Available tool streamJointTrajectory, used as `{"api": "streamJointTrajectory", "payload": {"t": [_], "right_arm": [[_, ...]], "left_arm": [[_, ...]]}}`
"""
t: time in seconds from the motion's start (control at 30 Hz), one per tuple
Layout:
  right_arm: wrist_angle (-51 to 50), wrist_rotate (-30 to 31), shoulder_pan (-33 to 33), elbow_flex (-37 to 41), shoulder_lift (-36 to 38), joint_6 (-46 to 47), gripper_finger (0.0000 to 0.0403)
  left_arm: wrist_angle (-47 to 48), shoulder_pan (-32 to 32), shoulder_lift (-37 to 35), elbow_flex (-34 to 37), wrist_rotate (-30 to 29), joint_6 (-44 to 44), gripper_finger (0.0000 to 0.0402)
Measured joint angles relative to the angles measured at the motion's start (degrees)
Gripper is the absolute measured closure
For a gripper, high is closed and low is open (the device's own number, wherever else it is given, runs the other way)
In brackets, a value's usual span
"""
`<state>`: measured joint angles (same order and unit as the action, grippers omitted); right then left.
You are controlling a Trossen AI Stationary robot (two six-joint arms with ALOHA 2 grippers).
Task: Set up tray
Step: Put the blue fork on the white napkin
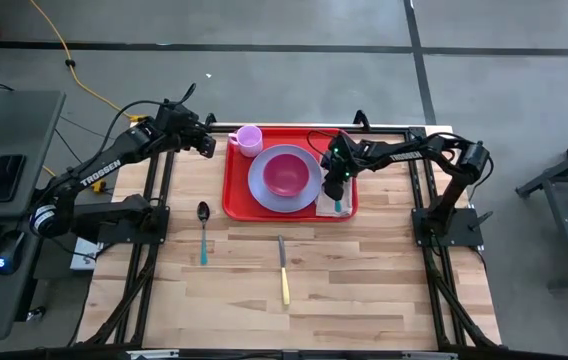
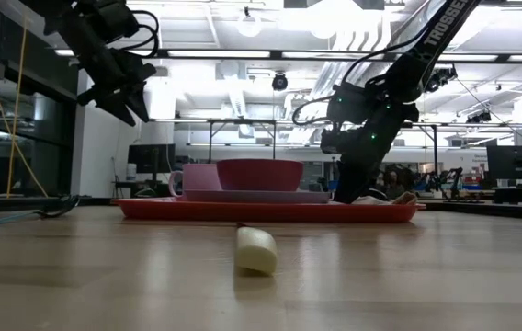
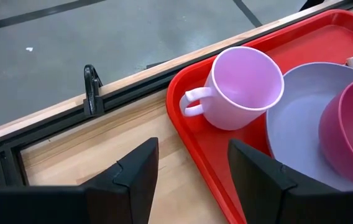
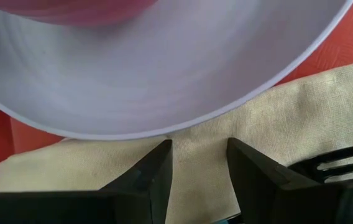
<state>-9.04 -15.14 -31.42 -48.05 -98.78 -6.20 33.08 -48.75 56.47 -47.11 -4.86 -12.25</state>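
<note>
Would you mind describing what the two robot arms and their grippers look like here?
Both arms are dark, jointed and slim, with black cables looped along them. The left arm carries white TROSSEN lettering. The right arm shows small green lights near its wrist. The left gripper and the right gripper each have two flat, angular black fingers.

The room was bright and evenly lit from ceiling lamps (image 2: 247, 23), which glared white in the low view. The worktop (image 2: 105, 276) close to that camera was blurred. Shadows under the tray (image 1: 232, 190) were soft and short.
</note>
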Motion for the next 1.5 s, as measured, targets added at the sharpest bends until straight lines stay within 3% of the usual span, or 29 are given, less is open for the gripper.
{"api": "streamJointTrajectory", "payload": {"t": [0.93,1.5], "right_arm": [[1.0,0.5,-0.8,0.0,-0.9,-0.3,0.0269],[-5.9,2.1,-0.8,-6.1,-0.9,-1.9,0.0269]], "left_arm": [[0.0,0.0,0.0,0.0,0.0,0.0,0.0181],[0.0,0.0,0.0,0.0,0.3,0.0,0.0181]]}}
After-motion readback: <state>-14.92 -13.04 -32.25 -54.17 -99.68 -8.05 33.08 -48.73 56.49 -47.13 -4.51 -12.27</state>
